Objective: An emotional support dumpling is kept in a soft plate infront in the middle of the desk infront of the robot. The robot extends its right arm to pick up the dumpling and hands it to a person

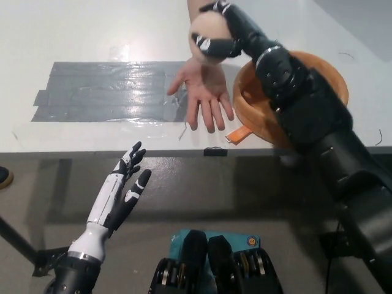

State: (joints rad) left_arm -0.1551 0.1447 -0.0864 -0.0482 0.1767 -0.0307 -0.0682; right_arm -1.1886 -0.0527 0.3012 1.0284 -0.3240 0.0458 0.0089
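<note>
Right hand: I am holding the black right hand (222, 30) high over the desk (86, 30), its fingers wrapping around the dumpling (205, 37) from above and from the far side, so the dumpling is sitting below and in front of those fingers.

Dumpling: the pale round dumpling is hanging in the grip, out of the plate (245, 92) and not touching the desk; I am judging the wrap firm enough to carry it, though the underside of the grip is hidden from me.

Person's hand: a person's hand (202, 92) is lying palm up on the desk, directly beneath my fingers and the dumpling, fingers spread and pointing toward me; I am reading that as a waiting cradle for the hand-over.

Plate: the soft orange plate is sitting just beside the open palm, partly behind my black forearm, and what I can see of it is empty.

Left hand: the white left hand (119, 193) is resting below the desk edge, well apart from the action, its fingers straight and loosely spread, holding nothing.

Tape: a grey taped patch (104, 92) is lying to the left of the person's hand on the desk.

Next: I am judging that lowering toward the palm and loosening the wrap is what the hand-over needs.
</note>
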